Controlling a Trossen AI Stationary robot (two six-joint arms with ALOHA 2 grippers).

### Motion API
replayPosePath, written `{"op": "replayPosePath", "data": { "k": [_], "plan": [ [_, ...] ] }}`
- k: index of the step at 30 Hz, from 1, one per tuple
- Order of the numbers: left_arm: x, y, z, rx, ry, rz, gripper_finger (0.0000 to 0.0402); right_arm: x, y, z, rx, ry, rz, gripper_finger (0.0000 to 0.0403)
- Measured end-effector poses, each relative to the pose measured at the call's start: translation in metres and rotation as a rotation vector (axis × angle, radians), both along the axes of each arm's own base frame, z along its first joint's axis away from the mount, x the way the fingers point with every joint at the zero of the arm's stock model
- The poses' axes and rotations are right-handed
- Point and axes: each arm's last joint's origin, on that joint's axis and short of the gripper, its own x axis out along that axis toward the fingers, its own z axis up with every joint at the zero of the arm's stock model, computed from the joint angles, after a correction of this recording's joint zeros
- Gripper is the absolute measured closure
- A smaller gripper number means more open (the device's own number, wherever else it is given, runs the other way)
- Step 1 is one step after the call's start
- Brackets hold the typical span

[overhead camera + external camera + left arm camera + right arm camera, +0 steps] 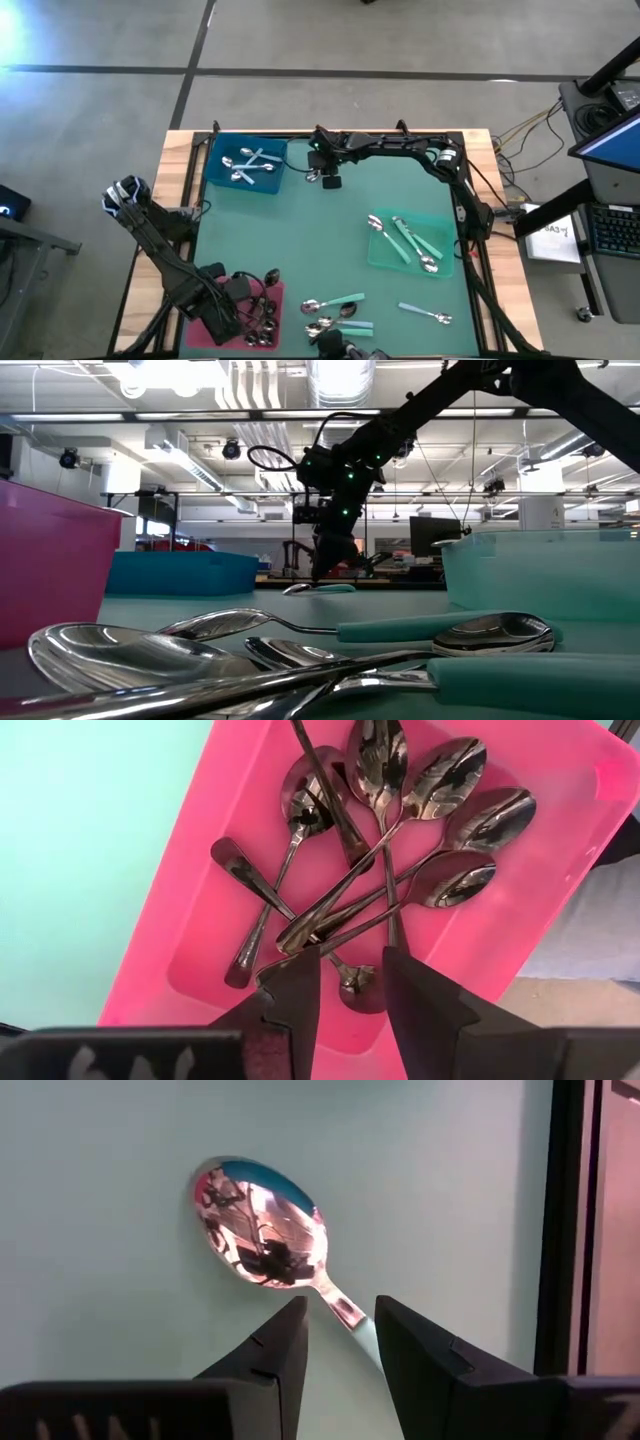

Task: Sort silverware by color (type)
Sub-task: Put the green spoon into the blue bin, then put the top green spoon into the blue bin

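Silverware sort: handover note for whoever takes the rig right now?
Left gripper: open, over the pink tray, which holds the dark spoons.
Right gripper: by the blue tray, open over the handle of a spoon on the mat; not gripped yet.
Done: silver spoons in blue tray, mint-handled spoons in green tray.
Left: loose spoons at the mat's near edge.

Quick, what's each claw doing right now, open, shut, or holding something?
Left claw: open above the black spoons in the pink tray, holding nothing.
Right claw: open above a spoon's handle, holding nothing.
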Motion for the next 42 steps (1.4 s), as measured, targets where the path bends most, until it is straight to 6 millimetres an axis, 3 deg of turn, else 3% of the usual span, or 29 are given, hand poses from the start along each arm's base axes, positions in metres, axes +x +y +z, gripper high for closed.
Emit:
{"op": "replayPosePath", "data": {
  "k": [29, 36, 42],
  "plan": [
    [0.001, 0.001, 0.0, 0.039, -0.043, -0.044, 0.0308, 0.0, 0.001, -0.004, 0.064, -0.048, 0.011, 0.0294],
    [0.001, 0.001, 0.0, 0.038, -0.046, -0.044, 0.0308, 0.005, -0.002, -0.029, 0.078, -0.017, 0.019, 0.0294],
    [0.001, 0.001, 0.0, 0.041, -0.044, -0.044, 0.0308, 0.006, -0.003, -0.033, 0.057, -0.007, 0.046, 0.0295]
  ]
}}
